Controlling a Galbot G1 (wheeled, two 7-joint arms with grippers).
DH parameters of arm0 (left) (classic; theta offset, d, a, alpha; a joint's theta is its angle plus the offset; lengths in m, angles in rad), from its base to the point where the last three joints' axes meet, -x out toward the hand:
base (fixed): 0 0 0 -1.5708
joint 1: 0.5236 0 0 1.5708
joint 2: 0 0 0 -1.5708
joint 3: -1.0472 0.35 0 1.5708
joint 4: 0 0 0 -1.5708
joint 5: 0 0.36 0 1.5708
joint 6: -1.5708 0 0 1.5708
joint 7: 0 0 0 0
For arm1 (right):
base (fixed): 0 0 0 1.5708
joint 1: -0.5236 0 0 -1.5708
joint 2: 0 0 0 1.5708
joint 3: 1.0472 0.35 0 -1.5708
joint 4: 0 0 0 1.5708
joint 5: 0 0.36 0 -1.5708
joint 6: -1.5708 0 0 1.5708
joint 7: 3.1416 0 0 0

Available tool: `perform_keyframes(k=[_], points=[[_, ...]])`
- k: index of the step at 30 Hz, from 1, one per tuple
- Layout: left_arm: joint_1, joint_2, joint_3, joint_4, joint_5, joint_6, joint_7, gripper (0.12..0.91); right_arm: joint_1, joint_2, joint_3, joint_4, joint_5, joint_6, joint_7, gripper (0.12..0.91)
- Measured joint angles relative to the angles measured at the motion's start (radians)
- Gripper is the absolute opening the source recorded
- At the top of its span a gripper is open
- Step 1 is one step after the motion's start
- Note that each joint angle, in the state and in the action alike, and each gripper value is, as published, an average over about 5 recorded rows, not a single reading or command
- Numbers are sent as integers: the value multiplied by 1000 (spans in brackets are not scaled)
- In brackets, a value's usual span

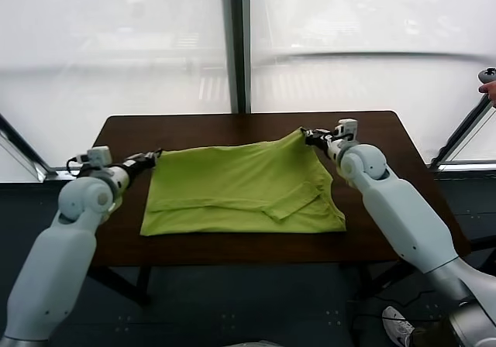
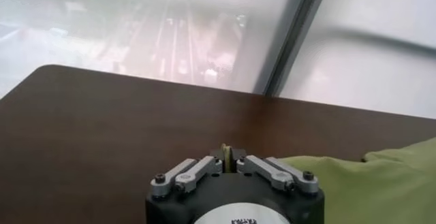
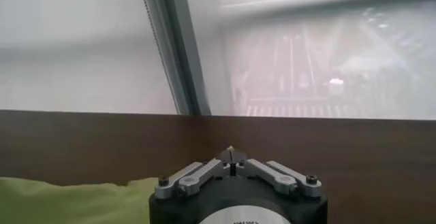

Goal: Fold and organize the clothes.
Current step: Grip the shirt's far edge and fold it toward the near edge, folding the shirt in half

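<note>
One lime-green T-shirt (image 1: 240, 188) lies partly folded across the middle of the dark bench (image 1: 248, 124), its long side running left to right. Both far corners are pinched: the left gripper (image 1: 155, 156) has its fingers closed on the far-left corner, the right gripper (image 1: 308, 135) on the far-right one, lifted slightly. The remaining cloth lies toward the robot from both grips.

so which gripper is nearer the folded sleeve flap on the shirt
Right. The right gripper pinches the shirt's far right corner, just beyond the flap. The left gripper pinches the far left corner, across the shirt from it.
</note>
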Motion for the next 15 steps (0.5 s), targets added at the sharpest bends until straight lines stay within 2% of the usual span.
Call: perform_keyframes(k=[15], points=[[148, -42, -64, -135, 8, 4, -6, 227, -207, -126, 75, 210, 6, -24, 22, 140]])
